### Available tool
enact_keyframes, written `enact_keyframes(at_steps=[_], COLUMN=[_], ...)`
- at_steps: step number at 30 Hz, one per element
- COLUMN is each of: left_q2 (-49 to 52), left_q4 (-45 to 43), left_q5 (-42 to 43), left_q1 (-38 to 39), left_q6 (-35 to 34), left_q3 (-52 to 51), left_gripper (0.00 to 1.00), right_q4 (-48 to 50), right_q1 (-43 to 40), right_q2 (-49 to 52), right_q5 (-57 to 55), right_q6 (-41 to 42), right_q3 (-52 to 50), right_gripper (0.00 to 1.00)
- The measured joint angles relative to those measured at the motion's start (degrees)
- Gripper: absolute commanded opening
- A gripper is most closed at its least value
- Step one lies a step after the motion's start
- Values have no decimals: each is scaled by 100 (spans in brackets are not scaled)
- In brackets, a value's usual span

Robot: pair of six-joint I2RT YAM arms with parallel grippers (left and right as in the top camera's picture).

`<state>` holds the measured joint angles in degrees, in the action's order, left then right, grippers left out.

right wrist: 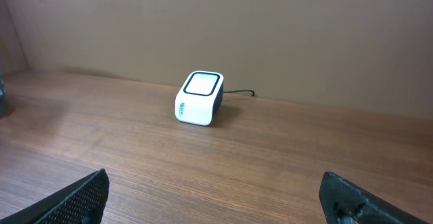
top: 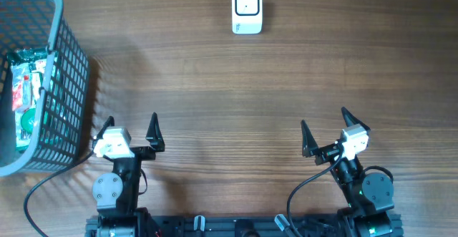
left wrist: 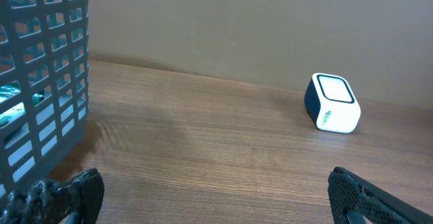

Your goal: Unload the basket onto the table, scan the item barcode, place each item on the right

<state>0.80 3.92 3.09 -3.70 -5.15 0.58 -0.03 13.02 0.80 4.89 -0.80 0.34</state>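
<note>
A: The left gripper (top: 130, 119) first: jaws spread wide with nothing between them; it sits well above the table (top: 229, 79) at the near edge, just right of the basket (top: 71, 72) but not touching it; agreed?

B: Agreed; the right gripper (top: 324, 118) matches it, fingers parted and empty, also at the near edge and well apart from the left one; both point toward the far side of the table

A: And the thing to be scanned?

B: The packaged goods (top: 27, 86) lie inside the grey-blue mesh basket at the table's left edge; a red-and-white wrapper and something green show from above (I cannot tell how many pieces there are, and no barcode is readable); neither gripper touches them

A: The scanner?

B: The scanner (top: 247, 8) is a small white block with a dark-framed window; it stands on the bare wood at the far edge, roughly between the two arms and well apart from both; from the wrist views its window faces upward at a slant, and a thin dark cable (right wrist: 240, 93) runs off behind it toward the wall
</note>
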Motion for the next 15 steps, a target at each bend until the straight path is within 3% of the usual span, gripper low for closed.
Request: enact_keyframes(at_steps=[15], left_q2=[0], left_q4=[0], left_q5=[0], left_q1=[0], left_q6=[-2], left_q3=[0], left_gripper=[100], right_q4=[9], right_q1=[-11], right_q2=[61], right_q5=[-516], right_q6=[0], right_q3=[0], right_gripper=[100])
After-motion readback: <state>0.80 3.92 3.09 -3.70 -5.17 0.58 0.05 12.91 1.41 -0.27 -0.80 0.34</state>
